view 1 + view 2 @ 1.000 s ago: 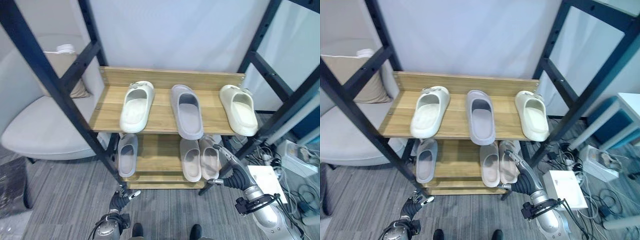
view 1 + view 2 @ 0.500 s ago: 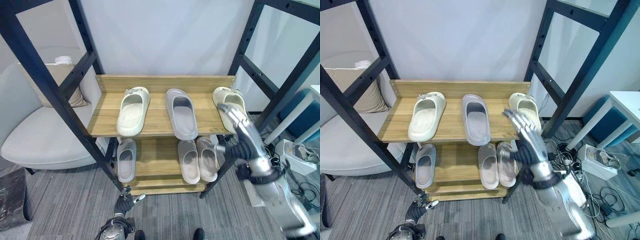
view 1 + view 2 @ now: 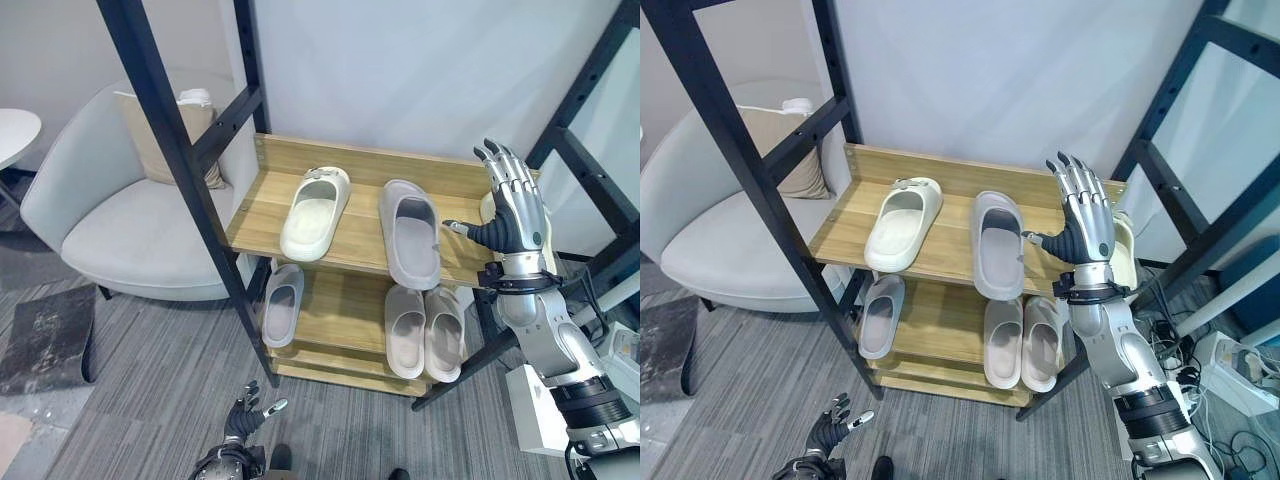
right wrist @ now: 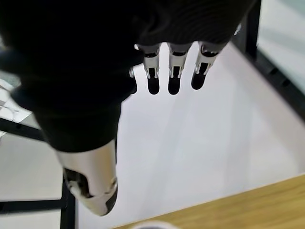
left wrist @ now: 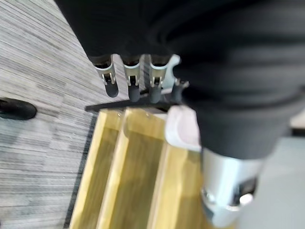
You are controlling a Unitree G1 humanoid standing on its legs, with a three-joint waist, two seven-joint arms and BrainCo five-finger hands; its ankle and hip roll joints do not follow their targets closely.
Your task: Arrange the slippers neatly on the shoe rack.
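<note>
While the right hand [image 3: 1085, 222] hangs raised with fingers straight and spread, empty, the cream slipper [image 3: 1124, 245] lies just behind it on the shoe rack's [image 3: 270, 205] top shelf (long axis front-to-back); left hand [image 3: 246, 417] low, well apart.

**Head pair above, wrist cameras close in**

Both eye views look down from the robot's head at the shoe rack [image 3: 330, 250], standing near it. They sit slightly apart and share the rack, the armchair [image 3: 730, 240] and the carpet floor [image 3: 150, 400]. The left wrist view looks along its robot hand [image 5: 138, 81] at the rack's lower boards, very close. The right wrist view faces the white wall [image 4: 200, 143] above a shelf edge.
</note>
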